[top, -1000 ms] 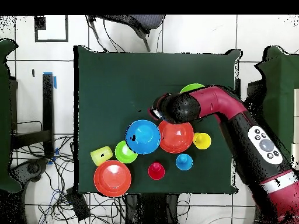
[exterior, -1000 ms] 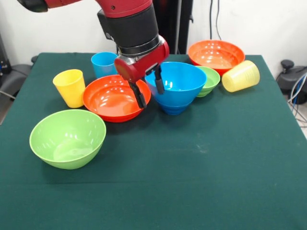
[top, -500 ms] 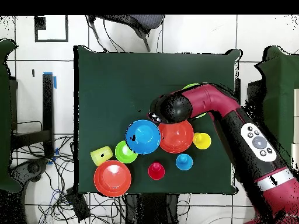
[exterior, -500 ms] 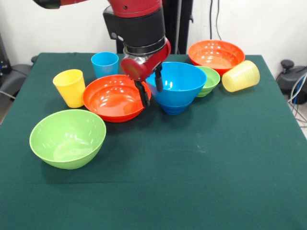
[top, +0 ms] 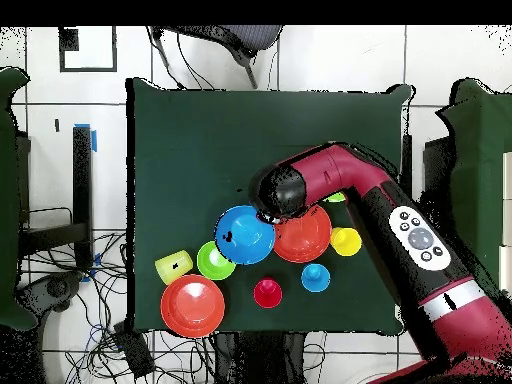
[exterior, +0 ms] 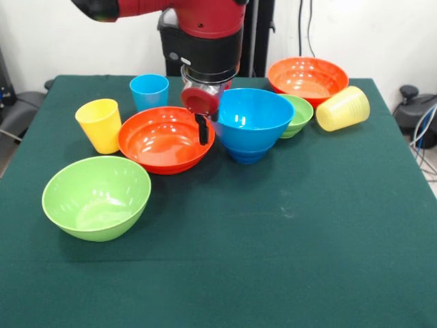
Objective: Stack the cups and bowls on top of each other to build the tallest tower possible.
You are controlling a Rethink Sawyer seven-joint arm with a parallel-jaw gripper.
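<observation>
My gripper point(exterior: 205, 128) hangs low between the near orange-red bowl point(exterior: 164, 140) and the big blue bowl point(exterior: 251, 117). It looks open: one dark finger point(exterior: 202, 130) shows just outside the blue bowl's left rim, the other is hidden. The blue bowl rests on a smaller blue base. A small green bowl point(exterior: 299, 113) and a second orange-red bowl point(exterior: 307, 76) lie behind it. The big green bowl point(exterior: 95, 198) sits at the front left. The yellow cup point(exterior: 100, 125) and light blue cup point(exterior: 149, 91) stand upright. The ribbed pale yellow cup point(exterior: 343, 108) lies on its side. The red cup point(top: 267, 293) shows only in the overhead view.
The green table point(exterior: 287, 260) has open cloth across its front and right half. In the overhead view the arm point(top: 400, 225) crosses over the big green bowl and hides most of it. Chairs and cables stand around the table's edges.
My gripper has moved toward the blue bowl's left rim and turned, so only one finger shows now. The arm has swung back toward the pedestal. No bowl or cup has moved.
</observation>
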